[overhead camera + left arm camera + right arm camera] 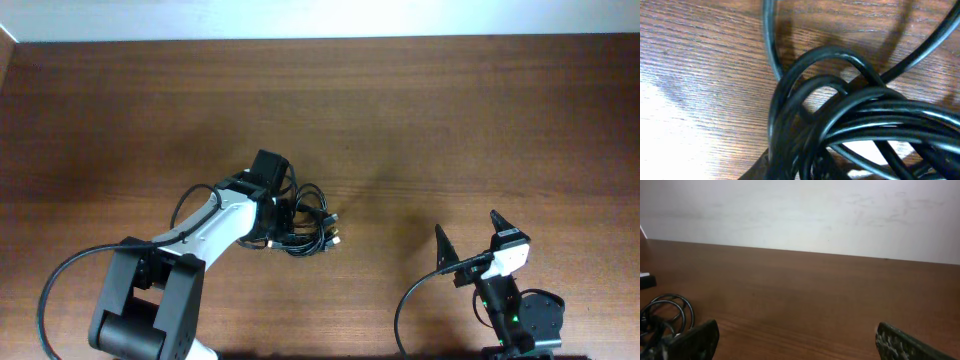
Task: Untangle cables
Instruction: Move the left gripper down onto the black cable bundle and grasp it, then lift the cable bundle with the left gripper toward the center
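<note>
Fingers of the right gripper [470, 238] were spread wide, well apart from the cables [312, 226], judged a light, limp, slippery bundle best taken by an outer loop, lying on the table [450, 110] under the left gripper [283, 214], whose grip could not be told.

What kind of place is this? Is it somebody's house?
Probably a robot lab or test room, not a house: two robot arms stand at a wooden table by a plain white wall, with tangled cables on it.
</note>
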